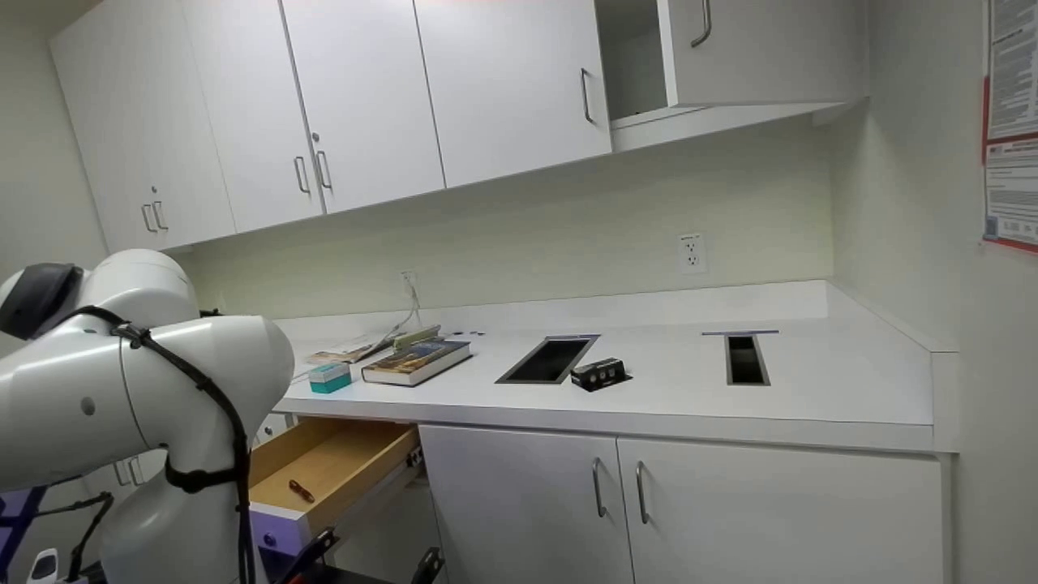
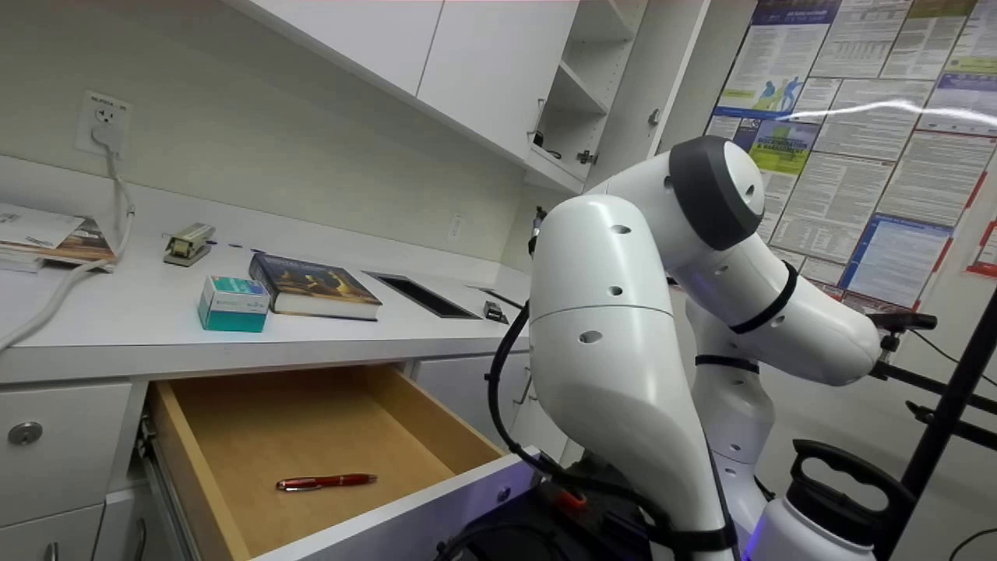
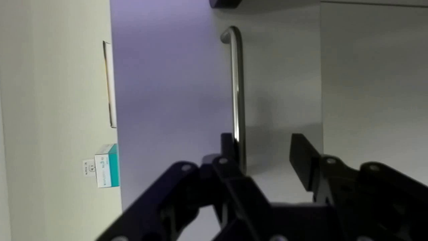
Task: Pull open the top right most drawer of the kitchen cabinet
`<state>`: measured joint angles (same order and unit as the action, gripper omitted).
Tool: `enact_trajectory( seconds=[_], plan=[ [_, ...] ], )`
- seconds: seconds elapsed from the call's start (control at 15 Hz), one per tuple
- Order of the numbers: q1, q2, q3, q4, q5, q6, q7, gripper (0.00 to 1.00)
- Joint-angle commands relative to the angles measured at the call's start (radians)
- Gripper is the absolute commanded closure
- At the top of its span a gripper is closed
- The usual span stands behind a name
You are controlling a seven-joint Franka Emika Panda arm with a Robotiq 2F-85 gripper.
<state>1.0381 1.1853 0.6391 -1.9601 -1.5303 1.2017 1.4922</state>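
The drawer [image 1: 366, 472] stands pulled out of the kitchen cabinet [image 1: 519, 495]; its tan wooden inside shows in both exterior views [image 2: 311, 421]. A red pen [image 2: 327, 482] lies inside it. In the wrist view its front [image 3: 174, 83] is sideways, with the silver bar handle [image 3: 238, 87] running down the picture. My gripper [image 3: 262, 140] is open around the handle's near end. The left finger is close against the bar; whether it touches I cannot tell. A gap separates the bar from the right finger. In neither exterior view can the gripper be seen.
On the countertop [image 1: 649, 410] are a teal-and-white box [image 2: 234, 304], a thick book [image 2: 319, 288], a small black device [image 1: 600, 374] and dark cutouts [image 1: 551, 361]. A wall cupboard door [image 1: 762, 49] hangs open. A white jug with a black handle [image 2: 818, 518] stands beside the arm.
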Motion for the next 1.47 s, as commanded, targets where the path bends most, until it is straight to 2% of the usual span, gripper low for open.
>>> enact_trajectory(
  seconds=[0.0,0.2,0.6,0.8,1.07,1.4],
  plan=[
    [-0.05,-0.116,0.015,-0.065,-0.004,0.117,-0.087,0.22],
    [-0.083,-0.206,0.027,-0.081,0.017,0.185,-0.176,0.01],
    [-0.244,-0.437,0.131,-0.161,0.104,0.437,-0.392,0.0],
    [-0.328,-0.575,0.171,-0.203,0.186,0.53,-0.465,0.0],
    [-0.455,-0.8,0.231,-0.283,0.362,0.673,-0.582,0.0],
    [-0.637,-1.074,0.289,-0.38,0.685,0.951,-0.909,0.0]
  ],
)
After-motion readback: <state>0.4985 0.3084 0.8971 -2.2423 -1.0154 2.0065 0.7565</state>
